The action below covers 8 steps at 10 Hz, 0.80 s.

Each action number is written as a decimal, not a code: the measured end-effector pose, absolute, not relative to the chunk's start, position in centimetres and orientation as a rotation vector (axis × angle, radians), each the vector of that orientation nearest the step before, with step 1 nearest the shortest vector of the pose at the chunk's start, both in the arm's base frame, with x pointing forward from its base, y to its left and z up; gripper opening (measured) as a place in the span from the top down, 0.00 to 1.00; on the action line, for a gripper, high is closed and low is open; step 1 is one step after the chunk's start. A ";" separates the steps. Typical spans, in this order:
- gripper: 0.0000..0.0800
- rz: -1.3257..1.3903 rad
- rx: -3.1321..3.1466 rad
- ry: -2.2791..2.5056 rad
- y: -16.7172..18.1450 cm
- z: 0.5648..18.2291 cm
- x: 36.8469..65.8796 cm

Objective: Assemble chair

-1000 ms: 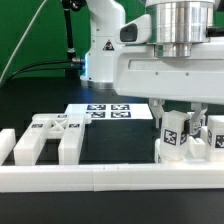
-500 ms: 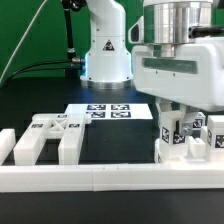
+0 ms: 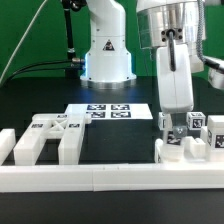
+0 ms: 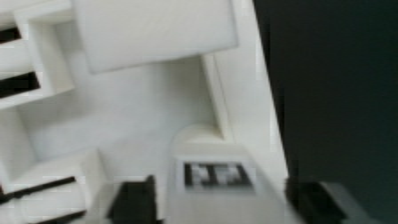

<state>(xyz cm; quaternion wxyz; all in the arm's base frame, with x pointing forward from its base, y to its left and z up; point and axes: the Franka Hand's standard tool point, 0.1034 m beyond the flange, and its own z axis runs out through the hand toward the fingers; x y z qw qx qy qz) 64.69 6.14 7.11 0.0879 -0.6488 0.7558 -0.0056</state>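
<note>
The chair (image 3: pixel 48 138) is seen as loose white parts, laid in two groups on the black table (image 3: pixel 30 100). Both groups are placed at the near side, just behind the long low wall (image 3: pixel 100 178) that runs along the near edge.

The left group (image 3: pixel 60 132) is made of blocky pieces with open slots between them, and square tags are seen on their tops. The right group (image 3: pixel 190 148) is made of a low block with small tagged cubes on it or close behind it; which of the two cannot be told. The two groups are well apart, with bare table between them. The marker board (image 3: pixel 105 112) lies flat farther back, between the groups.

The arm (image 3: pixel 172 25) comes down from the top at the right side, and the hand (image 4: pixel 231 200) is held at the upright tagged part of the right group, in front of the tagged cubes. Contact with them is not seen in the exterior view.

In the wrist view, the two dark fingers (image 4: pixel 132 200) are seen standing apart, with a tagged white part (image 4: pixel 217 150) in the gap between them. The hand is partly closed, and this part is most likely clamped in it. A larger white slotted panel (image 4: pixel 107 110) lies beside this part, and it seems to touch it.
</note>
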 end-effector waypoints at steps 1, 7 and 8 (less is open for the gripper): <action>0.33 0.010 -2.115 2.131 6.3 7.0 64.2; 0.19 -0.050 -2.702 1.352 5.6 7.0 64.0; 0.19 -0.063 -2.790 1.202 5.5 7.0 64.0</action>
